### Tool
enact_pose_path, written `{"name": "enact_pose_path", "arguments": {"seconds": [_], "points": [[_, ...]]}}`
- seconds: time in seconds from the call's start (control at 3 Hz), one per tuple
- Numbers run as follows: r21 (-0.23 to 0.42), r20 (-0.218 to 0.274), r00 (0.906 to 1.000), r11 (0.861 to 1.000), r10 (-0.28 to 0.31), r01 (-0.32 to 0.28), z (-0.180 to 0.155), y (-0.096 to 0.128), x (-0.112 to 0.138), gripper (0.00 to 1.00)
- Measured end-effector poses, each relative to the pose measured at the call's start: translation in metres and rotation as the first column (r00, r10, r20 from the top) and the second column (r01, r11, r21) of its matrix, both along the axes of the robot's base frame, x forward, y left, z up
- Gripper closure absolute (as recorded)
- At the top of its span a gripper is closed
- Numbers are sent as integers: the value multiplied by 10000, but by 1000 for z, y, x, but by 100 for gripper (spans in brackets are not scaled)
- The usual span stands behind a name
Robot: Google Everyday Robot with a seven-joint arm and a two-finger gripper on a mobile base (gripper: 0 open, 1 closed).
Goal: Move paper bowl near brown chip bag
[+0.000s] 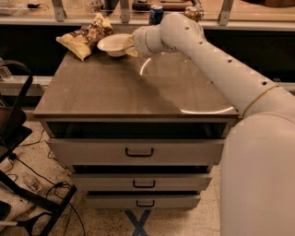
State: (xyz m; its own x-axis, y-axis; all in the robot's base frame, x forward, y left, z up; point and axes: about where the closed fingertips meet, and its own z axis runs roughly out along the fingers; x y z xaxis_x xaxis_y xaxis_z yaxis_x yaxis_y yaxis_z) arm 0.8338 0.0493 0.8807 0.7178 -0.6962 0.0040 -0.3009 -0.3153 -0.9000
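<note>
The paper bowl (112,44), off-white with a wide rim, sits at the far edge of the cabinet top (129,87), just right of the brown chip bag (84,36), almost touching it. The bag is wrinkly, dark brown with yellow ends, and lies at the far left corner. My gripper (129,44) is at the bowl's right rim, at the end of the white arm that reaches in from the right. The fingers hold the rim.
A blue soda can (156,14) and a brown can (191,12) stand on the ledge behind the cabinet. The cabinet has three drawers (138,152). A black chair frame (14,129) and cables stand on the floor at left.
</note>
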Motion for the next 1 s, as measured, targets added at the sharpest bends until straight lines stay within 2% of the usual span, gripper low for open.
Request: {"name": "enact_pose_path", "arguments": {"seconds": [1.0], "points": [[-6, -79, 9999, 9999, 119, -119, -5, 7, -1, 28]]}}
